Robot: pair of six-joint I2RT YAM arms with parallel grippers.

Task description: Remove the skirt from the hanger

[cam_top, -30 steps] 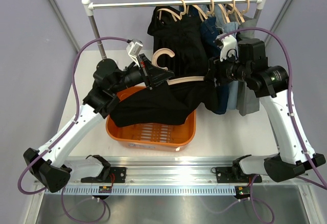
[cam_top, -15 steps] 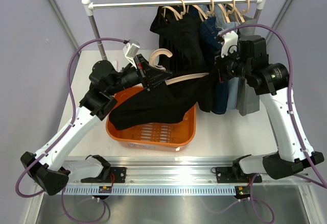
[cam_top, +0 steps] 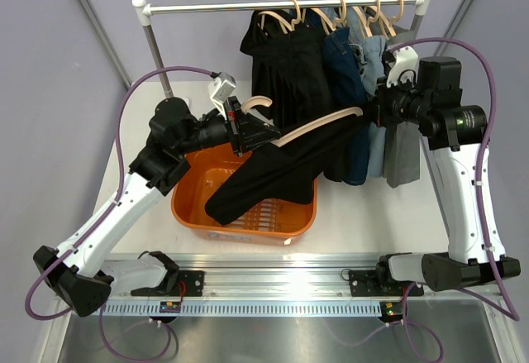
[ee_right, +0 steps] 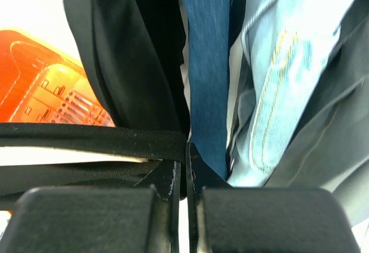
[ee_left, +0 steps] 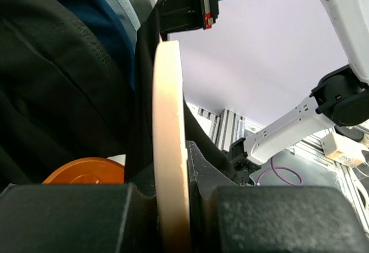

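Draping across the wooden hanger, the black skirt hung in a slanted fold above the table. Its lower left corner dipped into the orange basket, and its upper right edge was stretched taut toward the right gripper. That gripper was pinched fully together on the skirt's dark band, as the right wrist view showed, with the fingers meeting on the fabric. The left gripper was clamped narrowly on the hanger near its hook, and the pale wood stood edge-on between its pads in the left wrist view. The hanger's right tip lay close to the right gripper, with the skirt's edge at that end.

Just behind, the hung garments crowded the right half of the rail: black cloth, denim and a grey piece, the denim almost touching the right gripper. The left part of the rail was bare, and open tabletop lay to the near right of the basket.
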